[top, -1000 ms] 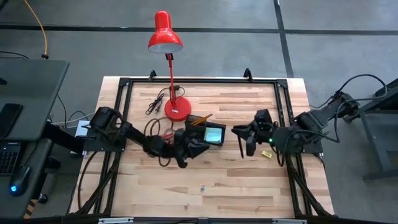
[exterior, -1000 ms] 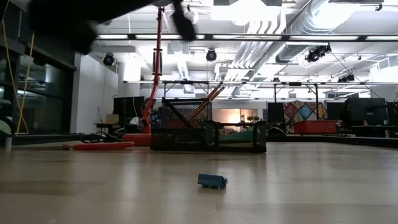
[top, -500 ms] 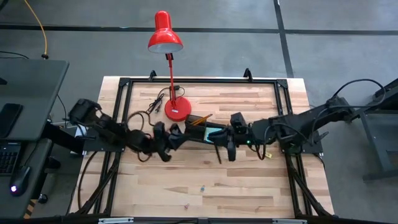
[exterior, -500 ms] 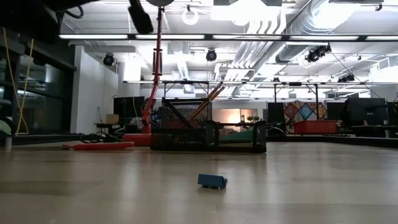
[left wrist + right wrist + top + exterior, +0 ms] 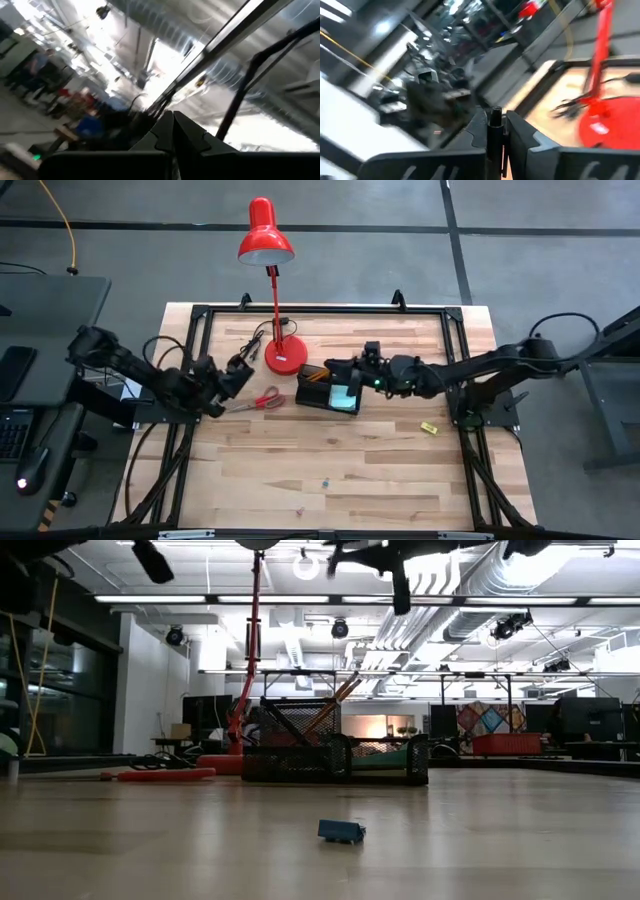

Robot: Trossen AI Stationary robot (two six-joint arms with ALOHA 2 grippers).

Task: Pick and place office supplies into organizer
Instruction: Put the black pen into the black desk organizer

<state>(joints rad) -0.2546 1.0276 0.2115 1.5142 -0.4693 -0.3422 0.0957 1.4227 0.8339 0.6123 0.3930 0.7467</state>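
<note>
Low view. The black mesh organizer (image 5: 335, 745) stood on the wooden table (image 5: 480, 840), two orange pencils (image 5: 333, 705) leaning up out of its taller left part. A teal pad (image 5: 385, 755) seemed to lie in the lower right part, though the mesh obscured it. A small blue block (image 5: 341, 831) lay nearer the camera. The red lamp base (image 5: 222, 764) sat left of the organizer, the red-handled scissors (image 5: 158, 774) farther left. Dark parts of the grippers (image 5: 400, 585) hung above.

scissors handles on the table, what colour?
Red. The scissors lie left of the organizer; the high view shows them best.
</note>
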